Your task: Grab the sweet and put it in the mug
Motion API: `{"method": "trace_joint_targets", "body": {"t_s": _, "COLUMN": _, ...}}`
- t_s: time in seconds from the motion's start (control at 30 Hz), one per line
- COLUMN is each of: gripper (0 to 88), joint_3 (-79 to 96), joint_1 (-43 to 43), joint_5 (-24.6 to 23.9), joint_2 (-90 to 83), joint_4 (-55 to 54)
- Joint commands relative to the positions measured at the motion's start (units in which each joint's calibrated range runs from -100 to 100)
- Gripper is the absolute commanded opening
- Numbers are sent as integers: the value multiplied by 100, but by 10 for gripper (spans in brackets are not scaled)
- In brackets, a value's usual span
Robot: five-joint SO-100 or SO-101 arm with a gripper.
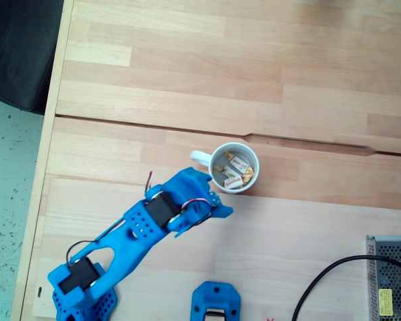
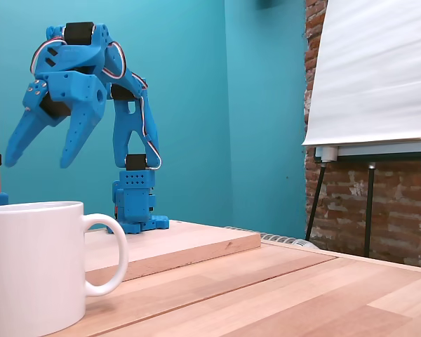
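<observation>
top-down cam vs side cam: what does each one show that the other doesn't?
Top-down fixed view: the round white ceramic mug's inside, holding several small wrapped sweets with yellow-orange ends; also a black cable and a metal mesh box.

Low side fixed view: the blue hand open and raised above mug height, a teal wall, a white board on an easel.

Both: the mug, the blue arm, the wooden table.

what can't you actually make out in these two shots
- Exact count of the sweets in the mug: in the fixed view from above they overlap and are too small.
- Mug's inside: in the low fixed view the mug wall hides it, and the left edge cuts the mug.
- The gripper fingertips: in the view from above the arm's own body covers them.
- Grey metal box: cut by the right edge.
</observation>
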Motion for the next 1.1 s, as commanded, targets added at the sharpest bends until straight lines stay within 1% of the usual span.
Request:
{"method": "trace_joint_targets", "body": {"t_s": 0.0, "gripper": 323, "joint_3": -56, "joint_1": 50, "joint_5": 10, "joint_2": -591, "joint_4": 467}}
{"method": "trace_joint_targets", "body": {"t_s": 0.23, "gripper": 323, "joint_3": -56, "joint_1": 43, "joint_5": 20, "joint_2": -789, "joint_4": 1048}}
{"method": "trace_joint_targets", "body": {"t_s": 0.43, "gripper": 323, "joint_3": -11, "joint_1": 7, "joint_5": 59, "joint_2": -1219, "joint_4": 1201}}
{"method": "trace_joint_targets", "body": {"t_s": 0.63, "gripper": 323, "joint_3": 578, "joint_1": 43, "joint_5": 68, "joint_2": -1813, "joint_4": 1153}}
{"method": "trace_joint_targets", "body": {"t_s": 0.9, "gripper": 323, "joint_3": 2041, "joint_1": 43, "joint_5": 112, "joint_2": -2949, "joint_4": 1129}}
{"method": "trace_joint_targets", "body": {"t_s": 1.07, "gripper": 324, "joint_3": 3539, "joint_1": -1, "joint_5": 117, "joint_2": -3715, "joint_4": 605}}
